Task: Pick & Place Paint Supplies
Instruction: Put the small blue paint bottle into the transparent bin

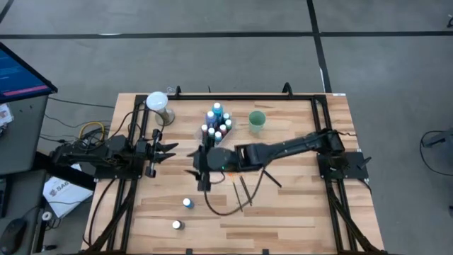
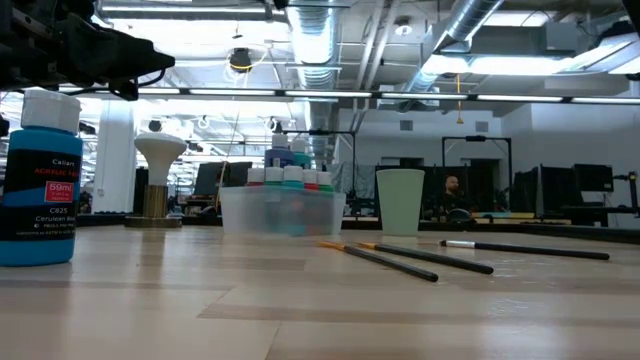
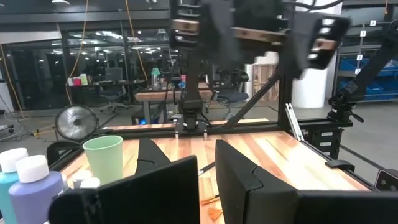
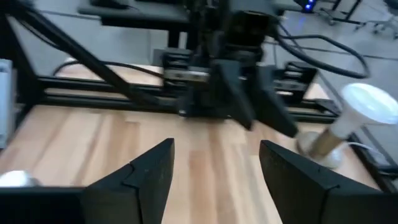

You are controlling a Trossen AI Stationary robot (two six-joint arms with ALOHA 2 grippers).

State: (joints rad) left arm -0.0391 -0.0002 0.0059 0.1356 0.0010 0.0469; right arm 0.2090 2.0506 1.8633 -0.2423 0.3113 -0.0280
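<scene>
Several tiny white-capped paint bottles and taller blue ones stand in the clear tray point(image 1: 216, 127) point(image 2: 283, 208). Two more capped bottles point(image 1: 187, 203) point(image 1: 176, 225) stand on the near part of the table; one shows large in the low view point(image 2: 40, 180). Thin dark brushes point(image 1: 244, 190) point(image 2: 400, 258) lie flat on the wood right of centre, one orange-tipped. My right gripper point(image 1: 191, 162) point(image 4: 214, 168) reaches in from the right, hangs open left of the tray's near side, and holds nothing. My left gripper point(image 1: 174, 150) point(image 3: 208, 168) is open and faces it.
A green cup point(image 1: 256, 120) point(image 2: 400, 200) stands right of the tray. A white mushroom-shaped object on a brass stem point(image 1: 157, 104) point(image 4: 351, 121) stands at the far left. A black cable point(image 1: 226, 207) loops across the table's middle. Bare wood lies at the near right.
</scene>
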